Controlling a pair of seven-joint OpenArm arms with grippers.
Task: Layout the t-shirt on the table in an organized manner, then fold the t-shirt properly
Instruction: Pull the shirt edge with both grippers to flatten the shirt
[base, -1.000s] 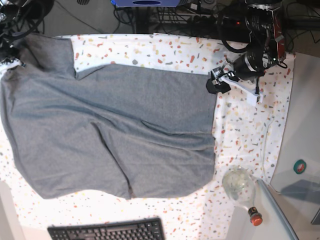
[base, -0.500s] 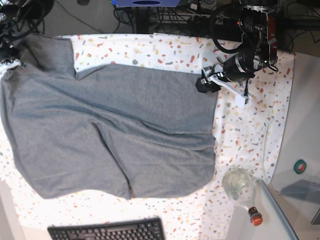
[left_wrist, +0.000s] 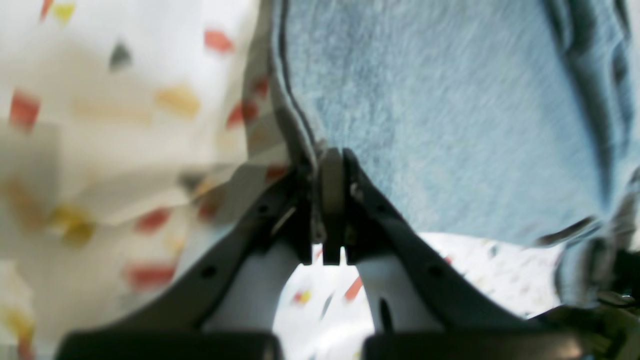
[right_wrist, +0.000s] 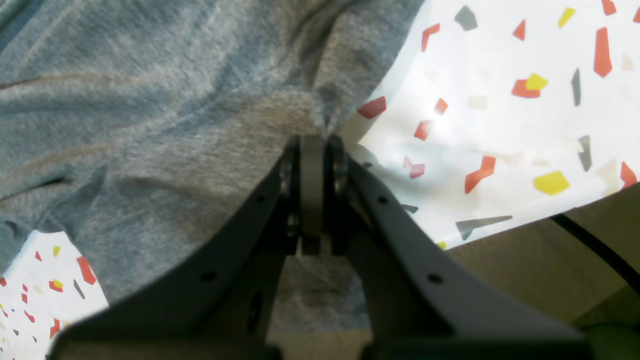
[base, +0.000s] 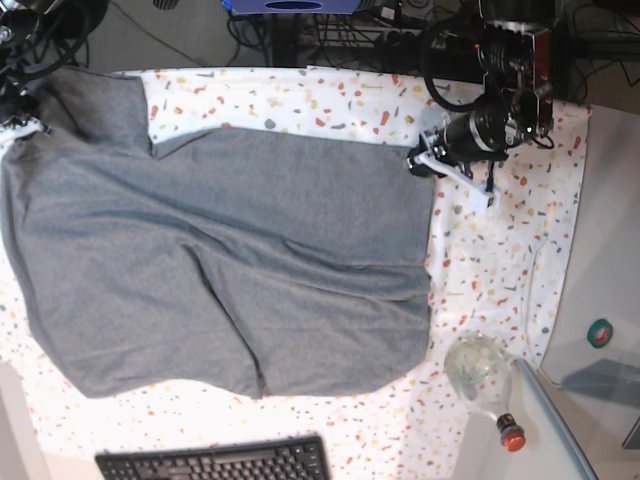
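T-shirt (base: 220, 260) lies spread on the speckled table (base: 500, 270), wrinkled through the middle. Left gripper (left_wrist: 331, 165) at the shirt's hem corner, jaws fully closed, pinching the hem edge. Right gripper (right_wrist: 313, 145) at the opposite end, jaws closed on bunched grey fabric.

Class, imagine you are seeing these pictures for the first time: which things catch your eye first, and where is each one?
The big grey t-shirt dominates, spread across most of the speckled table with a crease down its middle. At its top right corner the left claw is shut on the hem, and the right claw pinches the cloth at the far left edge. A clear bottle with a red cap lies at the lower right.
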